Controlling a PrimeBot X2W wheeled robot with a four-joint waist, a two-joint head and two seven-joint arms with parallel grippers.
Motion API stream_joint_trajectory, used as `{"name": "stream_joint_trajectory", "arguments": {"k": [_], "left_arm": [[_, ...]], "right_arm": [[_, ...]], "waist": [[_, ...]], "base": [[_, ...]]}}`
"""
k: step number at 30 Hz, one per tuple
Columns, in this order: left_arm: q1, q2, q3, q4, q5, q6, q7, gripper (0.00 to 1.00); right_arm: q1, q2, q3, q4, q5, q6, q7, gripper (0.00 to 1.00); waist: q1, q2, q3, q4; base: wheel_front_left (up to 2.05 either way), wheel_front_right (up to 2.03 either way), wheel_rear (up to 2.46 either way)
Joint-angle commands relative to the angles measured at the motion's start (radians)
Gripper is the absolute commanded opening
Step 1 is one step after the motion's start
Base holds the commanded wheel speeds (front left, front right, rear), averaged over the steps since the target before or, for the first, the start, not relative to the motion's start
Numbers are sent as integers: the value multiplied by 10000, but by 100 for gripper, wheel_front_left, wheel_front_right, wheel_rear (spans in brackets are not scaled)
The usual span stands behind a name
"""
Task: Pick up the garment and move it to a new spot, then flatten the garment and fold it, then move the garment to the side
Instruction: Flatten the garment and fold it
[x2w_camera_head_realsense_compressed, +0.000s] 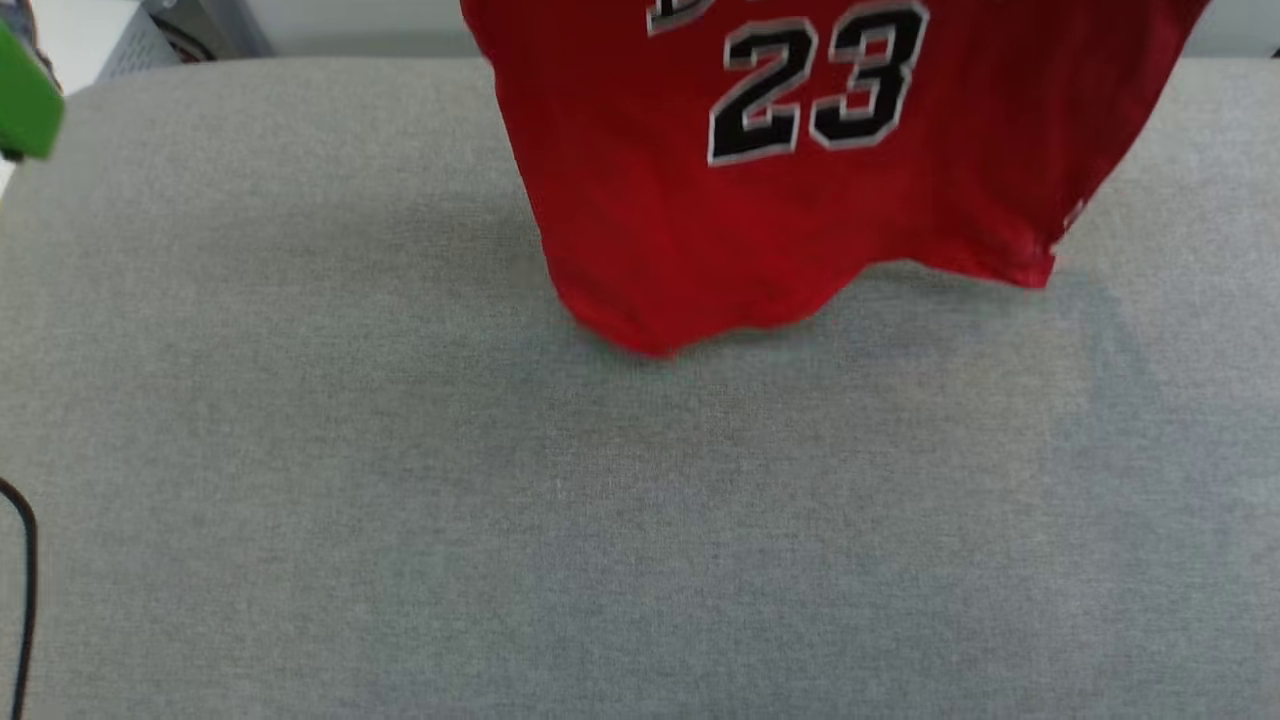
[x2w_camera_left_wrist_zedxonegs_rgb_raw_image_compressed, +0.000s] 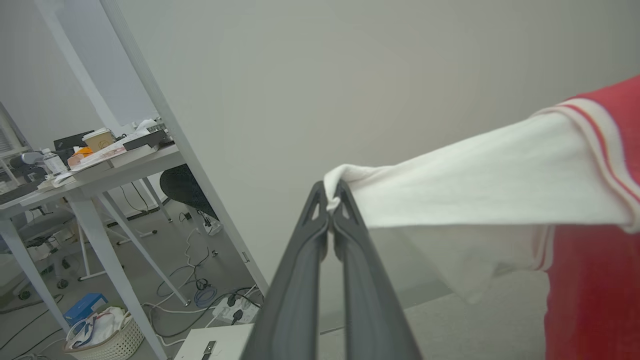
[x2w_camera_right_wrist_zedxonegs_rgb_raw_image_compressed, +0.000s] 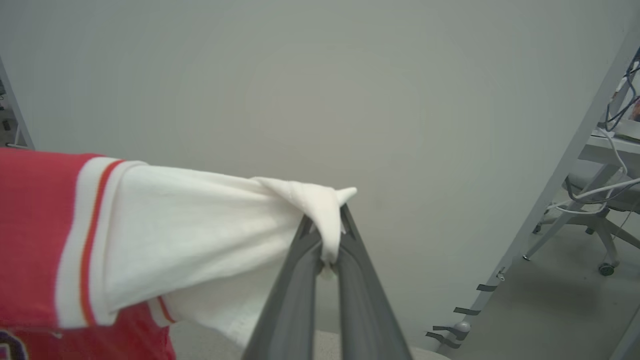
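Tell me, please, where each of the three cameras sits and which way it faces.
Head view: on the head, looking forward and down at the grey table and the hanging garment.
Left wrist view: on the left wrist, looking along the left gripper, shut on a white sleeve, toward a pale wall.
Right wrist view: on the right wrist, looking along the right gripper, shut on the other white sleeve, toward a pale wall.
Shared: all three show the garment; both wrist views show its striped trim.
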Motion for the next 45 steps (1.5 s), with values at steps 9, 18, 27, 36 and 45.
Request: {"name": "stream_joint_trajectory", "arguments": {"k": [9,18,27,36,45], "left_arm": [[-4414,526,-896,3036,377,-204,-1330,0],[-7600,105,-1724,5976,851,-231,-3089,0],[-7706,-483,-2465,7973,472,-239,-4741,0],[-5432,-910,-3132,9039,-402,-240,-5661,0],[-2204,-736,-3906,9446,-1256,-241,-5452,0]], "right_arm": [[-3970,256,1041,2261,-865,-9,-1218,0],[-6686,768,1304,4985,-1896,-9,-2787,0],[-6491,1157,1628,6507,-2056,-9,-4216,0],[-4488,1184,2437,7281,-1323,-9,-4478,0],[-1670,682,3499,7609,-86,-9,-3322,0]], "waist": [[0,0,3220,-104],[0,0,4411,-40],[0,0,4458,106],[0,0,3481,232],[0,0,1853,306]], "base": [[0,0,0],[0,0,0],[0,0,0],[0,0,0],[0,0,0]]}}
